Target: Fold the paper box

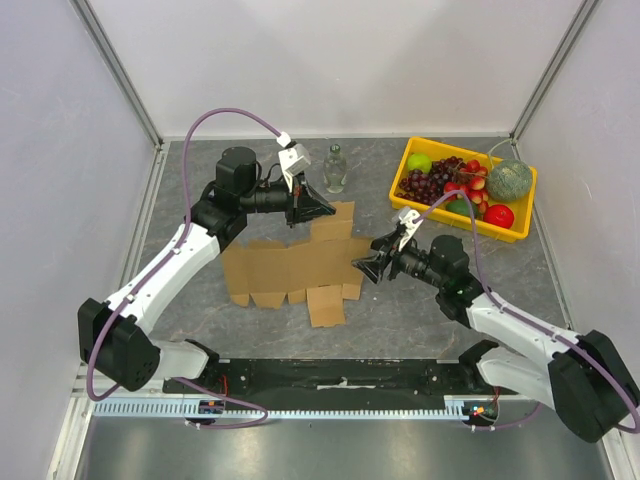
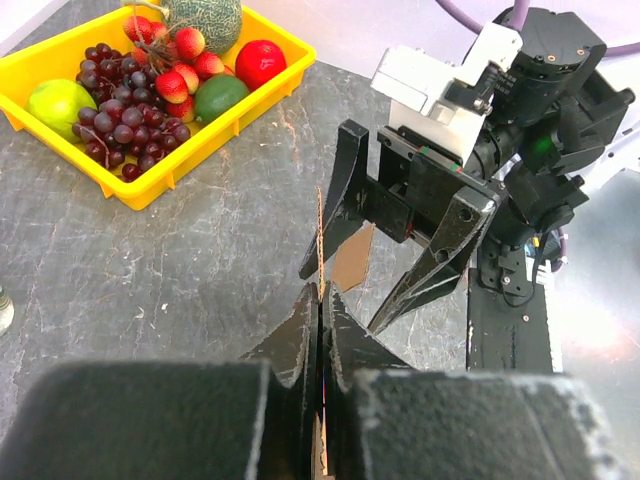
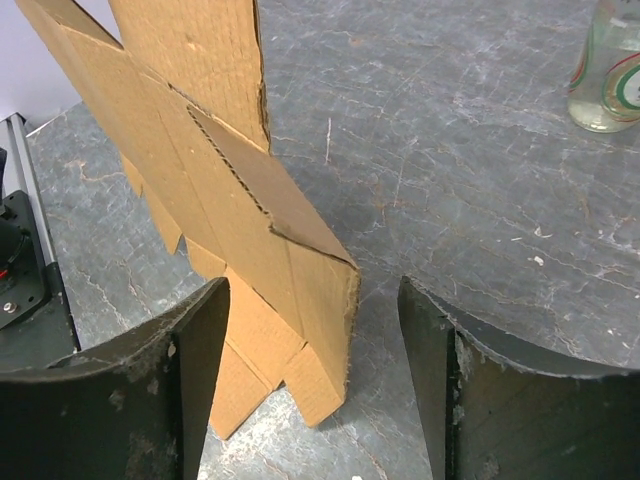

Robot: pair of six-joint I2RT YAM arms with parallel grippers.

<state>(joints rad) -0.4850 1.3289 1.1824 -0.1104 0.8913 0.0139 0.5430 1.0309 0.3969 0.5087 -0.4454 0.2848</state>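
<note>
Paper box (image 1: 290, 265): flat brown die-cut cardboard sheet, flaps and tabs spread out, at the middle of the surface (image 1: 400, 315) between the two arms.
Sheet's pose: right end lifted and tilted in the right wrist view, with one lower corner down by the surface; seen edge-on as a thin line from the left wrist.
Left tool (image 1: 322, 208): closed narrow on the sheet's far right flap, cardboard edge pinched between the fingers (image 2: 300, 335).
Right tool (image 1: 363, 266): spread wide and holding nothing, just right of the sheet's right edge and pointing left at it; touching or not, cannot tell.
Yellow tray (image 1: 522, 232): far right corner, filled with fruit (image 1: 432, 183).
Glass bottle (image 1: 335, 168): upright, on the far side, beyond the sheet.
</note>
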